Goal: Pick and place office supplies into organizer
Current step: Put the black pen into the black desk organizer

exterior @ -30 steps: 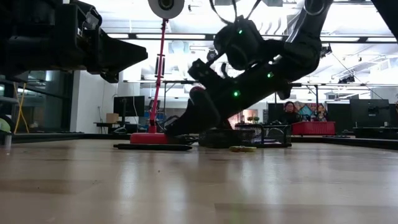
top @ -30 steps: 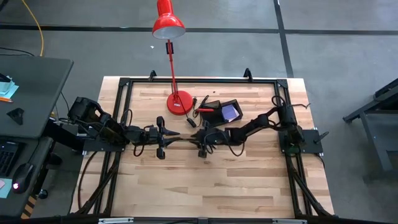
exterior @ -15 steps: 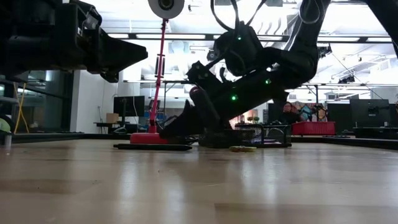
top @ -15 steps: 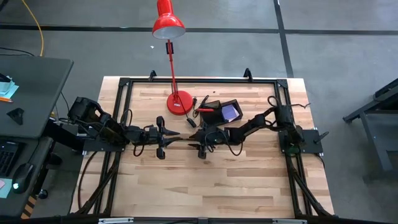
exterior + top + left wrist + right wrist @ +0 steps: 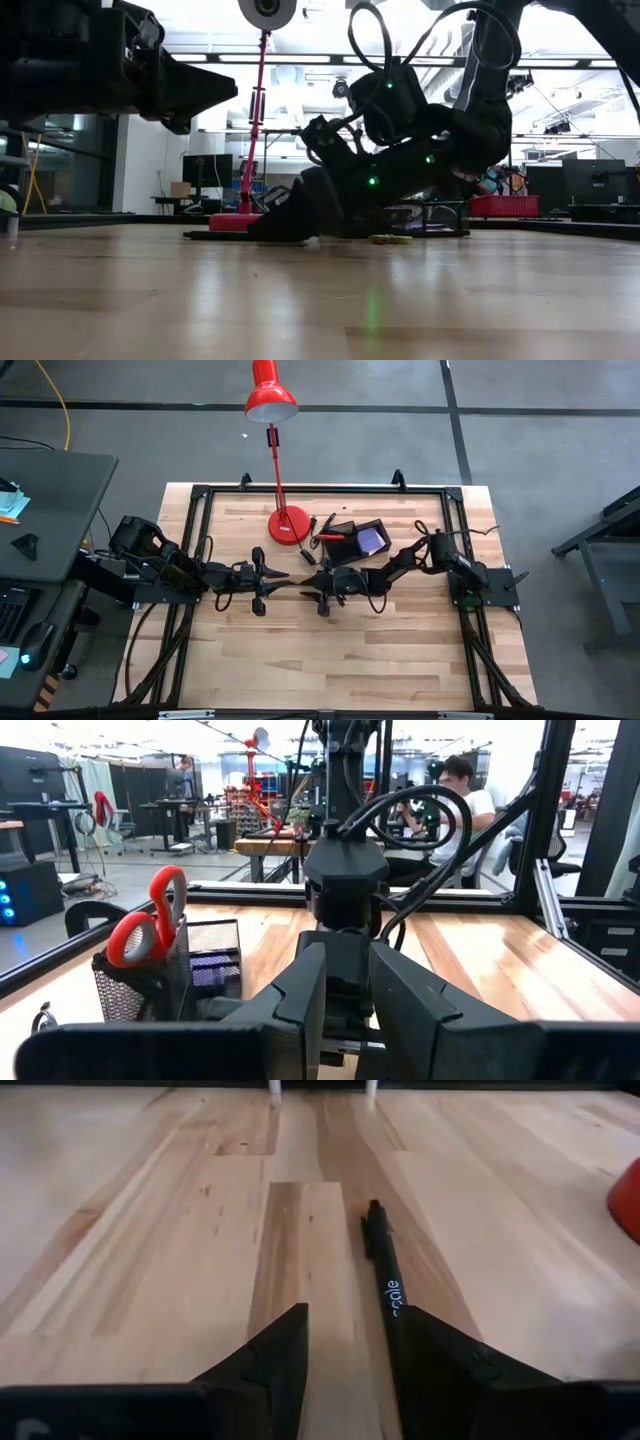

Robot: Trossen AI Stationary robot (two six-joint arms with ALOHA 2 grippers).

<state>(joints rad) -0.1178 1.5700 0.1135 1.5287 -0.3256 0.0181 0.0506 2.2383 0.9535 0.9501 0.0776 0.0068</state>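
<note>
The right end effector (image 5: 345, 1365) hangs low, parted and empty, beside a black pen (image 5: 385, 1285) on the surface (image 5: 150, 1230). Centre over the pen before clenching.

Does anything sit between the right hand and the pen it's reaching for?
Nothing visible. The right hand is low over bare wood, and the pen lies by one finger, not between the two.

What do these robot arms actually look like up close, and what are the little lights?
Both arms are dark, jointed and chunky, with black cables looping off them. The right arm shows small green indicator lights in the low view. The left gripper and right gripper each end in two flat, black, wedge-shaped fingers.
</note>
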